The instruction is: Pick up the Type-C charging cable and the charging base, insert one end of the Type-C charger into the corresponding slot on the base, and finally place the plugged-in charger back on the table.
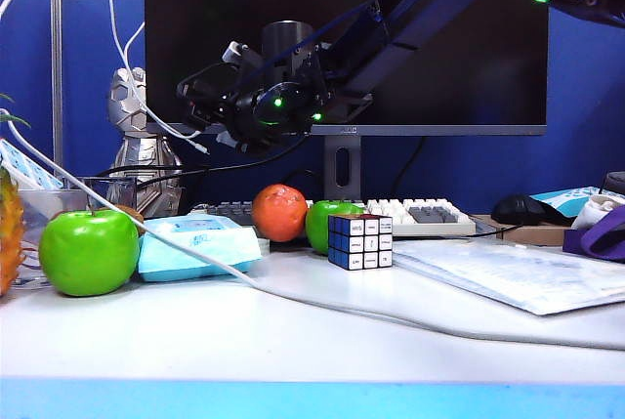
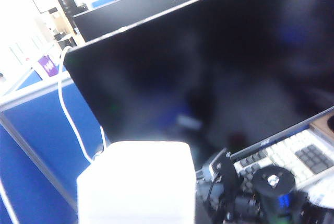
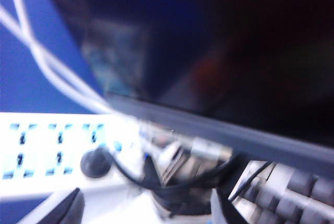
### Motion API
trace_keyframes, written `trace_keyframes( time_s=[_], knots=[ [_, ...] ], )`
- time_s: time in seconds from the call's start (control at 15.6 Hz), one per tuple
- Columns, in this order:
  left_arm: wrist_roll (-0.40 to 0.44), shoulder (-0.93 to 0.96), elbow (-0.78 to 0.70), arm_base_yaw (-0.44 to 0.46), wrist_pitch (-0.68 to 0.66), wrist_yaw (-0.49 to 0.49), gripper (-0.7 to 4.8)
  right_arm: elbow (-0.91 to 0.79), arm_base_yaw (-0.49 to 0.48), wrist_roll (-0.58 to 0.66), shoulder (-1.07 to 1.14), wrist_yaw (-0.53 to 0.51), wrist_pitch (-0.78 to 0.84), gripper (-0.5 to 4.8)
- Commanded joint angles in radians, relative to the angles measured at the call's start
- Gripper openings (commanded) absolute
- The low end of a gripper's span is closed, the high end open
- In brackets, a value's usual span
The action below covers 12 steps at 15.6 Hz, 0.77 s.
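Right pincer (image 3: 143, 208) spread before monitor (image 1: 410, 38), left pincer clamping charging base (image 2: 136, 182)

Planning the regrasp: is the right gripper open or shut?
Open: the right gripper's fingertips stand wide apart, empty, before the monitor. The left gripper, fingers hidden, holds the charging base.

1. Blurred picture here: the right gripper (image 3: 143, 211) shows only two dark fingertips (image 3: 68, 208) at the frame's edge, set wide apart with nothing between them.
2. A dark monitor screen (image 3: 219, 41) fills most of the view, its grey bezel (image 3: 219, 130) slanting across.
3. Thin white cables (image 3: 47, 62) cross over the blue partition (image 3: 31, 93).
4. A white power strip (image 3: 57, 145) with rows of sockets lies there, a black plug (image 3: 95, 162) seated in it.
5. Black wires (image 3: 182, 182) tangle beside it, and grey keyboard keys (image 3: 297, 190) sit in the corner.
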Motion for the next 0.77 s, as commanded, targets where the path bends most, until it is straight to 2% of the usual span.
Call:
trace_keyframes(
  time_s=[0.06,0.13,0.26,0.32,0.39,0.45,0.51,0.58,0.64,0.71,0.77],
  knots=[
    [0.004,-0.006,0.006,0.0,-0.001,-0.01,-0.06,0.007,0.004,0.005,-0.003,0.015,0.043,3.14],
    [0.004,-0.006,0.006,0.0,0.0,-0.01,-0.06,0.007,0.004,0.005,-0.003,0.016,0.043,3.09],
    [0.004,-0.006,0.006,0.0,0.0,-0.01,-0.06,0.013,0.003,0.004,0.003,0.015,0.049,2.33],
    [0.004,-0.006,0.006,0.0,0.0,-0.01,-0.06,0.013,0.003,0.003,0.003,0.014,0.051,1.57],
    [0.004,-0.006,0.006,0.0,0.0,-0.01,-0.06,0.013,0.004,0.003,0.003,0.006,0.051,0.41],
    [0.004,-0.006,0.006,0.0,0.0,-0.01,-0.06,0.013,0.004,0.003,0.003,0.006,0.051,0.25],
    [0.004,-0.006,0.006,0.0,-0.001,-0.01,-0.06,0.013,0.004,-0.005,0.003,0.007,0.053,0.31],
    [0.004,-0.006,0.006,0.0,-0.003,-0.01,-0.06,0.013,0.004,-0.004,0.003,0.007,0.065,1.33],
    [0.004,-0.009,0.006,0.0,-0.008,-0.01,-0.06,0.013,0.004,-0.004,0.003,0.007,0.072,3.06],
    [0.004,-0.011,0.006,0.0,-0.013,-0.01,-0.06,0.013,0.004,-0.004,0.002,0.007,0.072,3.69],
    [0.004,-0.011,0.006,0.0,-0.018,-0.01,-0.06,0.013,0.004,-0.004,0.002,0.007,0.071,3.69]
  ],
)
